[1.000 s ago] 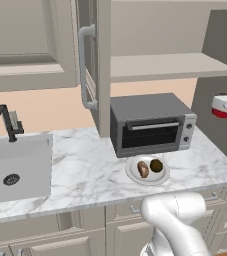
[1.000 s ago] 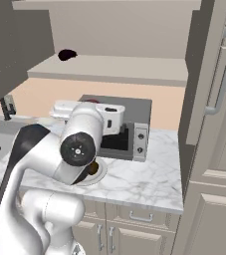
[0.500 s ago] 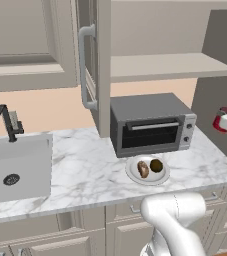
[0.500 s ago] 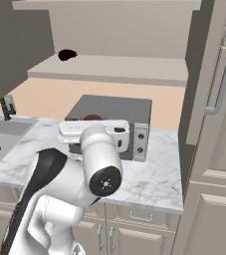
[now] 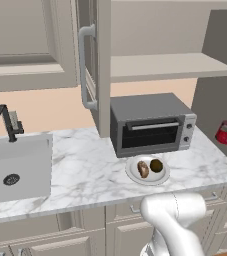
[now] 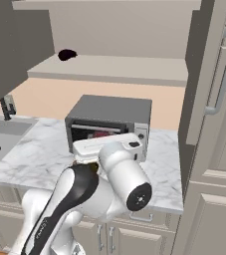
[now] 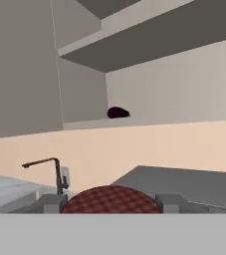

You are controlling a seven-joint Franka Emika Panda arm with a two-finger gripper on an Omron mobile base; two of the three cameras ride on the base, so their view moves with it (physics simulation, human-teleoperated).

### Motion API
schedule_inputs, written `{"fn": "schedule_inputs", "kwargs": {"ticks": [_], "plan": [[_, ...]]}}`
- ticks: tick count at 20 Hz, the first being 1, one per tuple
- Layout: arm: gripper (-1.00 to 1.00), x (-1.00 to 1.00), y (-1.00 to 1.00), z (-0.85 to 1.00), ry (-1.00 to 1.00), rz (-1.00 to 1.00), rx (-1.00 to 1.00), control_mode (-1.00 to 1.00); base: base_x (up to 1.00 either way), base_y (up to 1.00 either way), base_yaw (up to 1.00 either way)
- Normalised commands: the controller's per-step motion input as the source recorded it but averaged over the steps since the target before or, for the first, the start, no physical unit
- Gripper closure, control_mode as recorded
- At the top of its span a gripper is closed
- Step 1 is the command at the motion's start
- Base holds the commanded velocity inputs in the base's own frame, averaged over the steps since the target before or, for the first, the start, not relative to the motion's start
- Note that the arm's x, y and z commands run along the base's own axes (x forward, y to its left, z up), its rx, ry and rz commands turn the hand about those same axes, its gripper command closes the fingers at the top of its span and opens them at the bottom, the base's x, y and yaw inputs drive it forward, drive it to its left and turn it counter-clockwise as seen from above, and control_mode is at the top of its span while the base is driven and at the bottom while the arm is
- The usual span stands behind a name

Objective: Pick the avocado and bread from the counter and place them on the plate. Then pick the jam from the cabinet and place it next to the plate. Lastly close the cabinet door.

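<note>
The jam (image 7: 111, 199) is held between the tool's fingers (image 7: 49, 203), its red lid seen close in the hand view. Since a second ago the jar (image 5: 226, 132) has been carried lower, now at the right edge over the counter (image 5: 95, 170). Bread (image 5: 143, 169) and avocado (image 5: 156, 165) lie unmoved on the plate (image 5: 133, 174); the cabinet door (image 5: 103, 70) is open.

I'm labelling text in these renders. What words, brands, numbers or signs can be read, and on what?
None can be read.
Toaster oven: its side panel has knobs, no legible marks.
Jam: plain red, no label showing.
Cabinet door: blank.
Plate: blank.
</note>
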Motion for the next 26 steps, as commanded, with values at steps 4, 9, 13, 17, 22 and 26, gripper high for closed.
{"fn": "schedule_inputs", "kwargs": {"ticks": [4, 9, 13, 17, 22, 26], "plan": [[1.00, 0.01, -0.15, -0.61, -0.05, 0.16, 0.00, -1.00, 0.00, 0.00, 0.00], [1.00, 0.12, -0.04, -0.65, -0.06, 0.16, -0.03, -1.00, 0.00, 0.00, 0.00], [1.00, 0.17, 0.00, -0.62, -0.03, 0.14, -0.06, -1.00, 0.00, 0.00, 0.00], [1.00, 0.15, 0.00, -0.48, 0.00, 0.10, -0.08, -1.00, 0.00, 0.00, 0.00], [1.00, 0.14, 0.00, -0.42, 0.00, 0.07, -0.07, -1.00, 0.00, 0.00, 0.00], [1.00, 0.16, 0.00, -0.33, 0.00, 0.04, -0.06, -1.00, 0.00, 0.00, 0.00]]}}
